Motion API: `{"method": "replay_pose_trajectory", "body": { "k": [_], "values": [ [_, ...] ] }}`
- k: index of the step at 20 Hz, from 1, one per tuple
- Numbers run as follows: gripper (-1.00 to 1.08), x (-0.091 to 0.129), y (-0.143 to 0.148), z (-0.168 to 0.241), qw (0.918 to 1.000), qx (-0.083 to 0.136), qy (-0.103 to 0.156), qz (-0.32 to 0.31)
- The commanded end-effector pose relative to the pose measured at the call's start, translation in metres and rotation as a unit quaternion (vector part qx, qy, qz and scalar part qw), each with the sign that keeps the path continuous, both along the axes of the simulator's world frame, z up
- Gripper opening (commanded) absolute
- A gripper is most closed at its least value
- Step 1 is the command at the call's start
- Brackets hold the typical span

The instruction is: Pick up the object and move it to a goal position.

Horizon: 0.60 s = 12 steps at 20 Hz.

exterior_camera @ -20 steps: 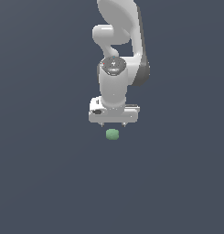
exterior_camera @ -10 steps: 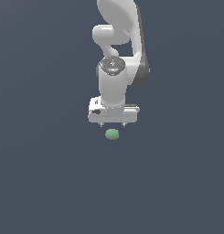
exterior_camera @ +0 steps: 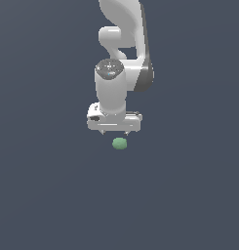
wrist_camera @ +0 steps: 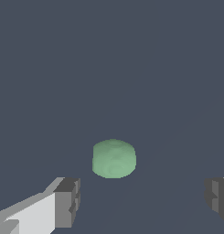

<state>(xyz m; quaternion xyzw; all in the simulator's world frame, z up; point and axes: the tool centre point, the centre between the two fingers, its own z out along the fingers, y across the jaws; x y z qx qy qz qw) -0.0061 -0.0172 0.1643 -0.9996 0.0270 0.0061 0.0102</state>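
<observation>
At centre, exterior view: lines below run from that view's left to its right.
Worktop (exterior_camera: 38, 195): plain dark grey-blue surface filling both views, unmarked.
Arm (exterior_camera: 122, 53): white Franka, entering from the upper edge and hanging straight down; a grey cap sits on the wrist joint.
Tool (exterior_camera: 113, 133): white body pointing downward, above the object; only short finger stubs show under its body in the exterior view.
Tool, wrist view (wrist_camera: 141, 201): two dark grey fingertips (wrist_camera: 67, 201) stand wide apart, one at each side of the frame, with open worktop between them; the jaws are spread fully enough to clear the object on both sides, and they hold nothing.
Object (exterior_camera: 119, 143): small pale-green rounded lump, lying on the worktop just below the tool and slightly toward the exterior view's right of its middle.
Object, wrist view (wrist_camera: 114, 158): squat, drum-like with a rounded top, plain; it lies ahead of the fingertips, between their lines, nearer one finger than the other, touching neither.
Contact: none visible between tool and object.
</observation>
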Motion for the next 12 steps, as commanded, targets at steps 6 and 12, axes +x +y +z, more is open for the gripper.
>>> {"method": "replay_pose_trajectory", "body": {
  "k": [6, 12],
  "values": [
    [1.00, -0.0007, 0.0008, -0.0027, 0.9997, -0.001, 0.000, 0.023],
    [1.00, -0.0020, 0.0011, -0.0079, 0.9975, -0.002, 0.000, 0.071]
  ]
}}
